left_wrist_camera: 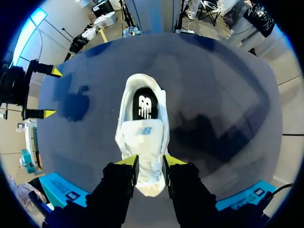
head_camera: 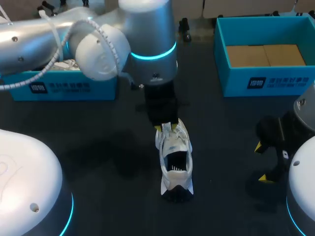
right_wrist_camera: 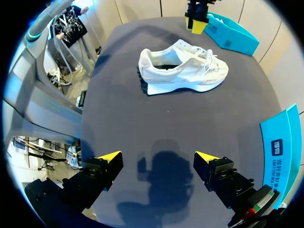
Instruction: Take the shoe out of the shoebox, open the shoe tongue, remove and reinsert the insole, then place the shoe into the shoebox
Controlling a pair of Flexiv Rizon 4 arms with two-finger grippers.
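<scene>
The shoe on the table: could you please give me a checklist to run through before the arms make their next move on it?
1. Shoe upright on its sole on the table: ok.
2. Left gripper placed at the shoe's toe end: ok.
3. Left gripper's hold on the toe: none.
4. Right gripper open and apart from the shoe: ok.
5. Insole lying inside, seen through the opening: ok.
6. Tongue pulled open: cannot tell.
</scene>
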